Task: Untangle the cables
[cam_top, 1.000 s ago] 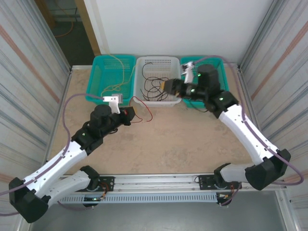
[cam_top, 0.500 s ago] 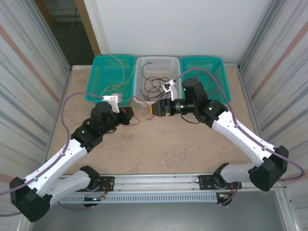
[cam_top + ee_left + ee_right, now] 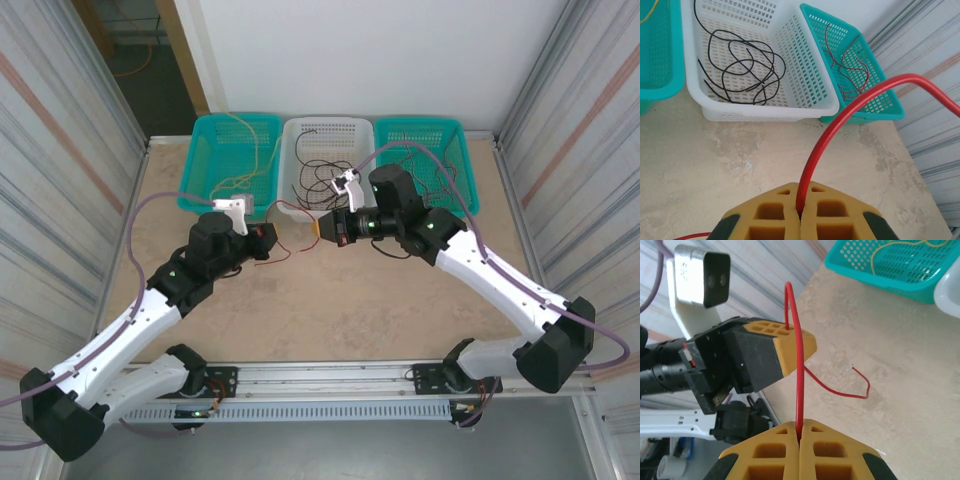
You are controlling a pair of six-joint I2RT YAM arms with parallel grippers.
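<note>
Swinging over from the right teal basket (image 3: 420, 122), the right gripper (image 3: 325, 226) has snapped tight onto the red cable (image 3: 799, 380) just in front of the white basket (image 3: 330, 122), close to the left gripper (image 3: 268, 238), which stays clamped on the same strand. It arches between them above the table (image 3: 350, 300), loose tail on the surface. Black cable (image 3: 747, 70) coils in the white basket, yellow cable (image 3: 245, 160) in the left teal basket (image 3: 200, 150), more red strands (image 3: 850, 75) in the right teal basket
</note>
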